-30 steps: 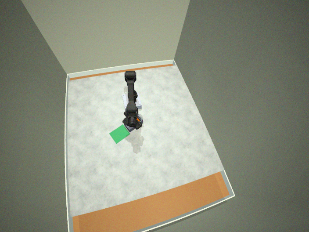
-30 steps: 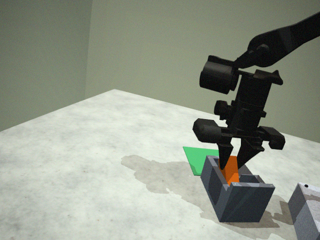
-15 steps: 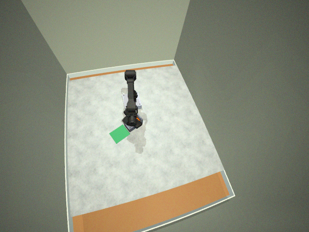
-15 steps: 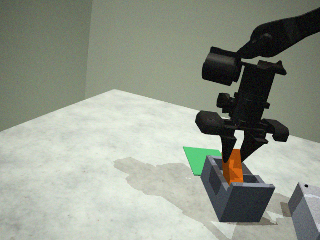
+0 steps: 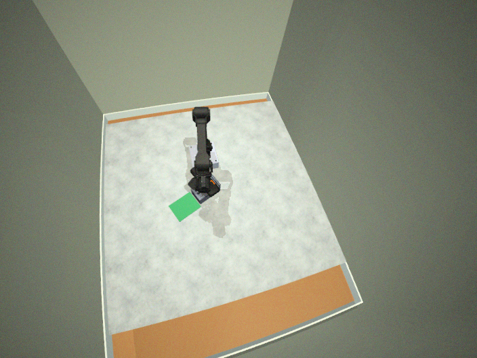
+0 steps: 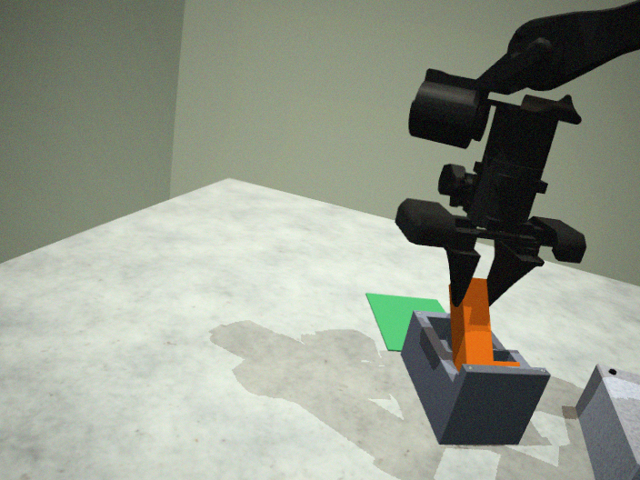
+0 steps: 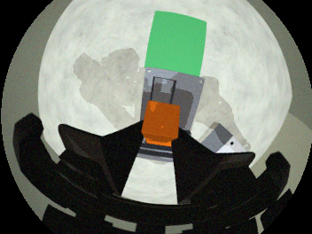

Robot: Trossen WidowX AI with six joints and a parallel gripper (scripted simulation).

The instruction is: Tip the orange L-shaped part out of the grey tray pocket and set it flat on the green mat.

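Observation:
The orange part (image 6: 473,330) (image 7: 160,120) stands steeply tilted, its raised end above the rim of the grey tray (image 6: 491,407) (image 7: 188,80) and its lower end still within the tray's walls. In the top view only a sliver of the part (image 5: 212,182) shows beneath the arm. My gripper (image 6: 473,299) (image 7: 159,126) is shut on the part's raised end, one finger on each side. The green mat (image 5: 183,207) (image 6: 395,320) (image 7: 177,42) lies flat against one end of the tray, with nothing on it. The part's lowest portion is hidden by the tray wall.
A pale grey block (image 5: 215,159) (image 6: 615,407) (image 7: 217,139) with small dark holes stands near the tray, on the side away from the mat. The arm (image 5: 201,142) reaches over this block. The arm's shadow falls on the table.

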